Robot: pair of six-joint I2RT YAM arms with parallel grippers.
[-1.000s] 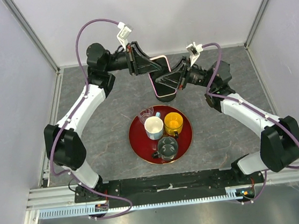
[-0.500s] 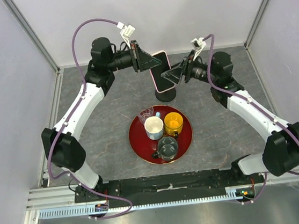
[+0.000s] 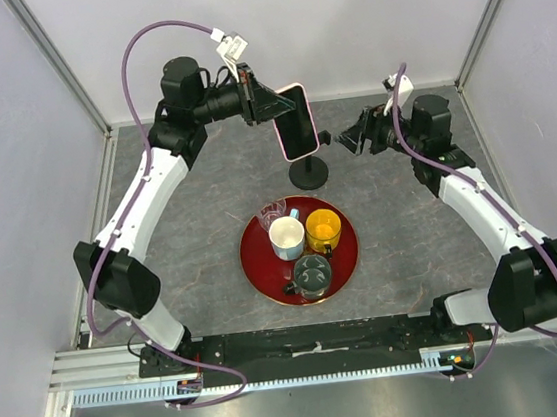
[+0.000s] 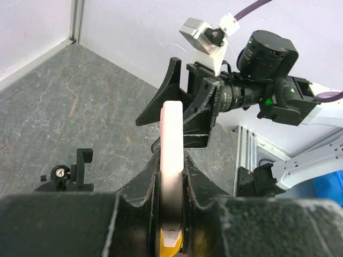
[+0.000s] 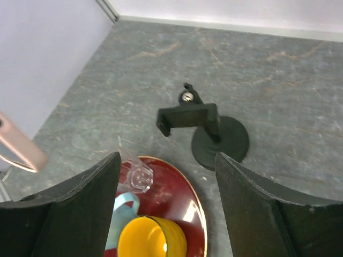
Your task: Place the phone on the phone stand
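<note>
I'm holding the phone raised beside the phone stand, left fingers clamped on it, right fingers apart; next, seating it in the stand's clamp.

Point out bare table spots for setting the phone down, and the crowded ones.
Bare table between left arm and tray; more between tray and right arm. Crowded: the tray, full of cups, and around the stand, where the left tool and right tool hover.

phone: glossy black screen, smooth pink case
phone stand: matt black plastic
table: matt grey stone-look surface
tray: glossy red, lacquer-look
</note>
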